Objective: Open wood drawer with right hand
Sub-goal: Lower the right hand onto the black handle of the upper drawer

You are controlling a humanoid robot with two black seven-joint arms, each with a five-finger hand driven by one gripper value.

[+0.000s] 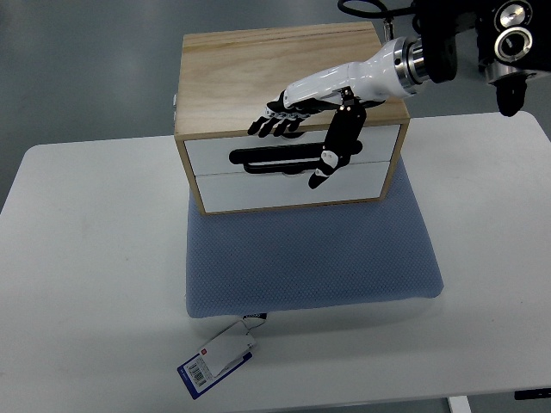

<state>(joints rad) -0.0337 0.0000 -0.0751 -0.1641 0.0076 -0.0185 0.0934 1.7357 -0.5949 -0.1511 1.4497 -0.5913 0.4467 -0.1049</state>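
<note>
**Currently: right hand over top front edge of drawer box, both drawers flush**

Setup: wooden drawer box (pixel 284 77) sits at the 12 o'clock end of a blue-grey cushion (pixel 310 258), which lies on a white table (pixel 86 284). Box has a plain wood top and two white drawer fronts stacked one above the other, facing 6 o'clock. Upper drawer (pixel 215 148) carries a long black slot handle (pixel 275 156); lower drawer (pixel 258 191) has a black handle cut at its top edge, partly hidden behind the thumb. Both fronts look level with the wood frame; no gap visible.

Right hand (pixel 314 107): arm enters from the 2 o'clock corner, white forearm shell with a metal wrist ring. Palm hovers above the box's front top edge. Four black fingers (pixel 275 125) extend together toward 9 o'clock, tips just over the upper rim of the top drawer, near the handle slot. Thumb (pixel 336 151) hangs down toward 6 o'clock across both drawer fronts, tip on or just before the lower one; contact cannot be judged. Fingers are extended, grasping nothing.

Other: a tag with blue edge and barcode (pixel 215 361) lies on the table at 7 o'clock of the cushion, tied by a string to the cushion's near edge.
</note>
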